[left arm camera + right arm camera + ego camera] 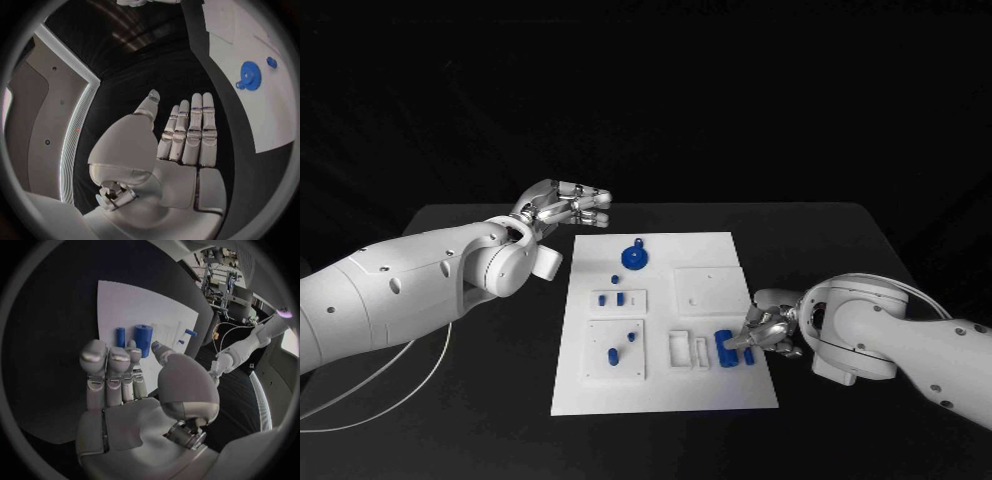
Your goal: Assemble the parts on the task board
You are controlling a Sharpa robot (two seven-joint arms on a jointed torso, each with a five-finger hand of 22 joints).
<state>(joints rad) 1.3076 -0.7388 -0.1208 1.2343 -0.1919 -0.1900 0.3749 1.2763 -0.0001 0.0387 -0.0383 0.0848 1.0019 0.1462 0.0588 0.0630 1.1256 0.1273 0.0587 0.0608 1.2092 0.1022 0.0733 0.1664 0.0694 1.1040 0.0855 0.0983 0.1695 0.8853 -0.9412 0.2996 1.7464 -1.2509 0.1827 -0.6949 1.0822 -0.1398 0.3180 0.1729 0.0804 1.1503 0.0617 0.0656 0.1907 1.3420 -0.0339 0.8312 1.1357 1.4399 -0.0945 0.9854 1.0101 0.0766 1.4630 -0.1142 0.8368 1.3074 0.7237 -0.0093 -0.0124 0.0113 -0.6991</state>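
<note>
The white task board (661,395) lies in the middle of the table. On it are a blue gear (633,259) at the far end, small blue pegs (610,297) in a white block, and two blue cylinders (728,346) near the right edge. My right hand (769,333) hovers at that right edge, its fingers curled with their tips right beside the cylinders (142,333), holding nothing. My left hand (568,205) floats over the table by the board's far left corner, fingers straight and together, empty (178,140). The gear (250,75) lies off to its side.
Raised white blocks (705,290) with slots sit on the board, one (616,352) holding small blue pieces. A white cable (387,392) loops over the table's left side. Bare black table surrounds the board.
</note>
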